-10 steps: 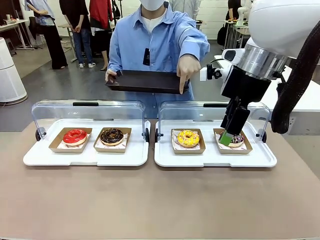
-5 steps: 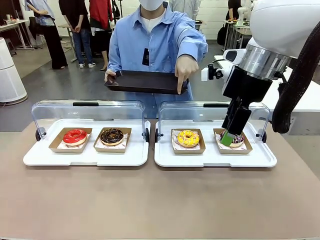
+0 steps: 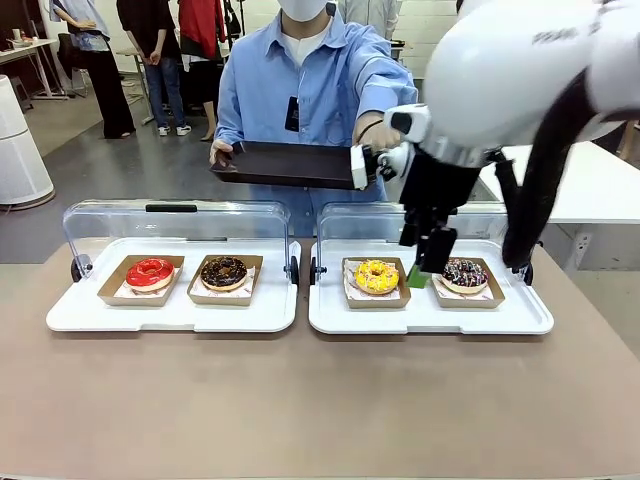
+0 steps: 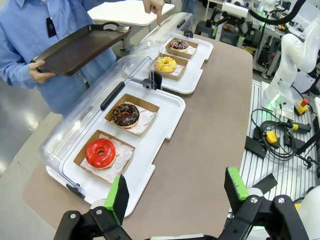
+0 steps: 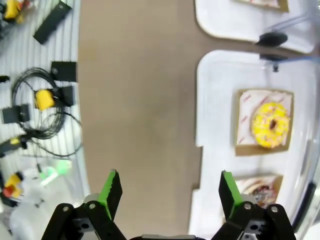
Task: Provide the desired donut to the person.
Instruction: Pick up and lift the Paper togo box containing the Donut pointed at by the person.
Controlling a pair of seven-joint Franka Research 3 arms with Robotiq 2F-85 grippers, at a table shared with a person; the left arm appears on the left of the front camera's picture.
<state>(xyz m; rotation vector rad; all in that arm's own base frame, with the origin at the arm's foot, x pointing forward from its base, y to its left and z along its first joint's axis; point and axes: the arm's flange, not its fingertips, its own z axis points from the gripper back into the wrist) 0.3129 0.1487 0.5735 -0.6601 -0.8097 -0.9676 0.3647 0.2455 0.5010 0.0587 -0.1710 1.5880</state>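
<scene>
Four donuts sit in cardboard trays: red (image 3: 150,272), chocolate (image 3: 224,271), yellow (image 3: 376,275) and sprinkled chocolate (image 3: 465,274). My right gripper (image 3: 425,262) hangs open high above the table, on the near side of the right-hand tray, holding nothing. Its own view shows the right gripper (image 5: 169,190) over the bare table, with the yellow donut (image 5: 271,125) off to one side. The person (image 3: 300,85) holds a dark tray (image 3: 290,163) and points a finger (image 4: 159,15) down toward the right-hand donuts. My left gripper (image 4: 177,192) is open and empty, high above the table's left end.
Two white serving trays (image 3: 170,315) (image 3: 430,318) lie side by side, their clear lids (image 3: 175,225) raised at the back. The near half of the table is bare. Cables and small devices (image 5: 45,100) lie on a slatted metal platform beside the table. Bystanders stand far behind.
My right arm has swung left, carrying its gripper from in front of the sprinkled donut toward the yellow one. It now covers most of the person's pointing hand.
</scene>
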